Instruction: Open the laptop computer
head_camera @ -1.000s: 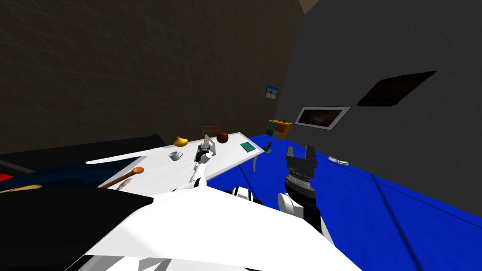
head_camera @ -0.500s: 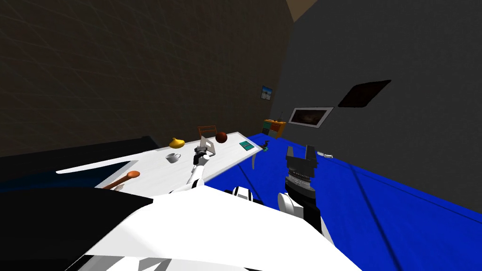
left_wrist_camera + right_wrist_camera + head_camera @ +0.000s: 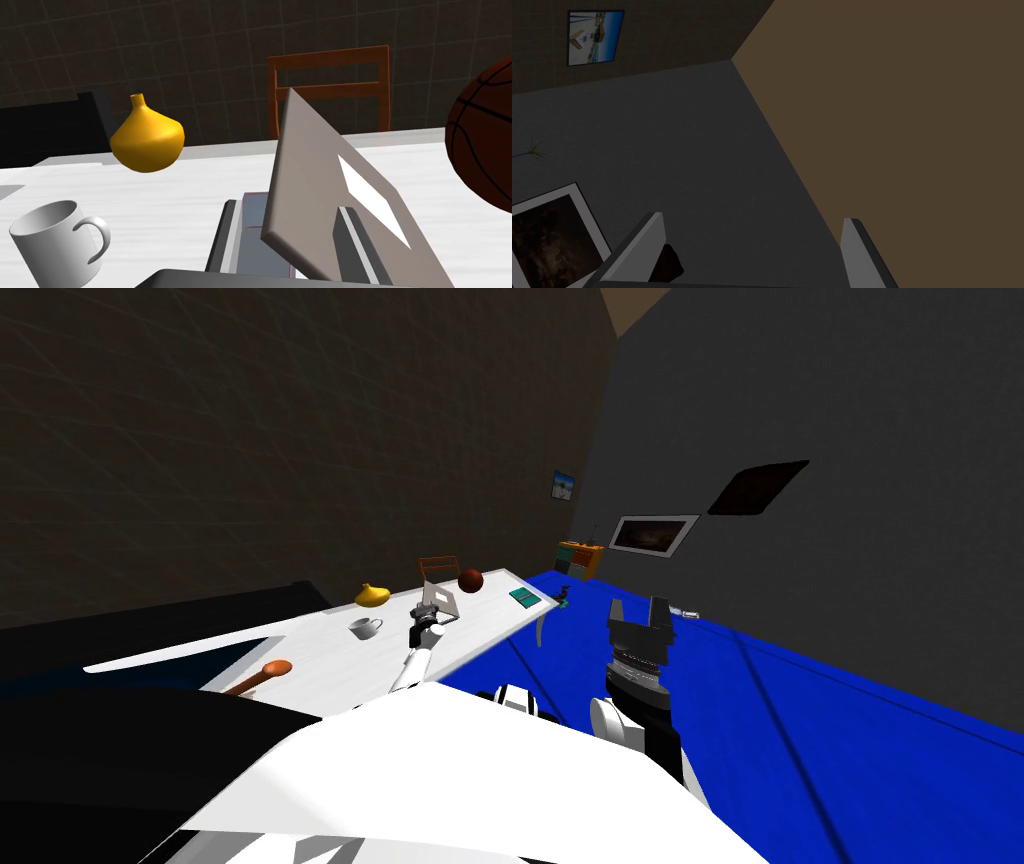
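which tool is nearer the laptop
Left. The left tool is right at the laptop on the table; the right tool is well apart, above the blue floor.

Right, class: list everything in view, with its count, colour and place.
table: 1, white, ahead left
laptop: 1, grey, on table, lid part raised
vase: 1, yellow, on table, left of laptop
mug: 1, white, on table, nearer than vase
basketball: 1, dark brown, on table, right of laptop
book: 1, teal, table's far right end
spoon-shaped thing: 1, brown, table's near end
chair: 1, brown, behind table
cabinet: 1, orange, by far wall
framed pictures: 2, one pale-framed, on walls
floor: 1, blue, right of table
left gripper: 1, dark, at laptop
right gripper: 1, dark, raised over floor, open
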